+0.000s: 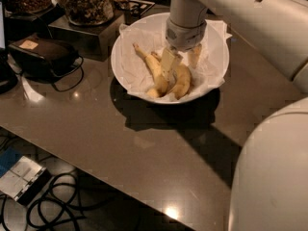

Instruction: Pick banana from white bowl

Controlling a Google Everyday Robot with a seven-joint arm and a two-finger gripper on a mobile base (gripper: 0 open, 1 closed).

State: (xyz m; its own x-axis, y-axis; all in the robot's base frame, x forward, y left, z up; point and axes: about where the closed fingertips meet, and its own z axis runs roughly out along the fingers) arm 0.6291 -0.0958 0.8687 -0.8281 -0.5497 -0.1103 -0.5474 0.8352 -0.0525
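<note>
The white bowl (130, 57), lined with crumpled white paper, stands on the brown table. In it lie two bananas. The thicker, curved banana (183, 82) is on the right. A slimmer, straighter one (153, 67) is to its left. My gripper (182, 60) hangs down into the bowl from above, open. Its left finger (169, 64) is down between the two bananas and its right finger (195, 55) is on the far side of the curved banana. The upper end of the curved banana is hidden behind the fingers.
Glass jars of snacks (86, 3) stand on dark blocks behind the bowl to the left. A black box with a cable (42, 56) lies at the left. My white arm and body (274, 167) fill the right side. Cables (62, 206) lie on the floor below the table's front edge.
</note>
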